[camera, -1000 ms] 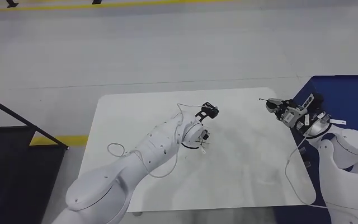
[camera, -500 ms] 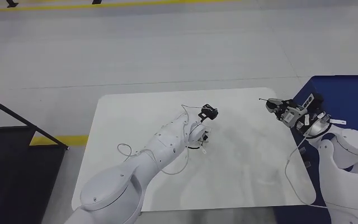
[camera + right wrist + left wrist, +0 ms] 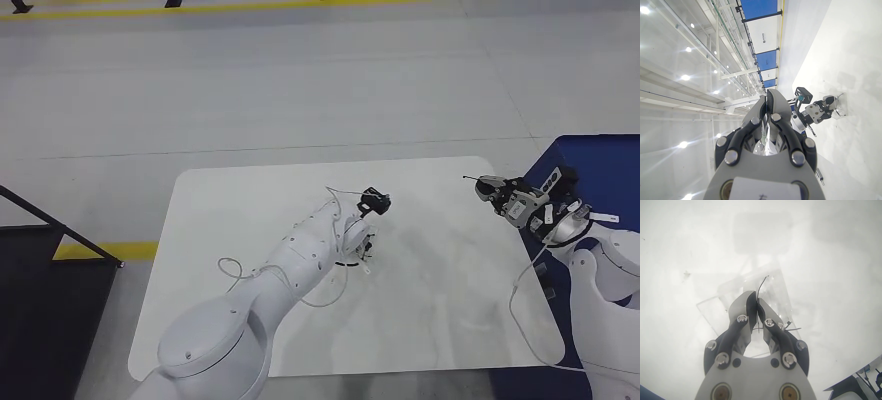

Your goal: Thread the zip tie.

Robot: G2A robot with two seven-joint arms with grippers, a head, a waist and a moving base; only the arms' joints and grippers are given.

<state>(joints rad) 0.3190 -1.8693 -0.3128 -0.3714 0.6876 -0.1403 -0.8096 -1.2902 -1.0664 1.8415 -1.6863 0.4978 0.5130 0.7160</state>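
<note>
While left gripper (image 3: 756, 295) pinches the zip tie (image 3: 761, 286) over a clear tray (image 3: 783, 298), thin strap may slip sideways; right gripper (image 3: 768, 93) closed, well apart.

Left arm (image 3: 290, 270): we swung its elbow and upper section to the right along the near edge of the table (image 3: 200, 200), so more of it lay over the white top.
Wrist camera (image 3: 374, 203): we brought it slightly lower.
Cable loop (image 3: 232, 270): we saw it trail rightward with the arm.
Left gripper (image 3: 756, 298): we lowered it a little with the wrist, closing it on the zip tie (image 3: 761, 285).
</note>
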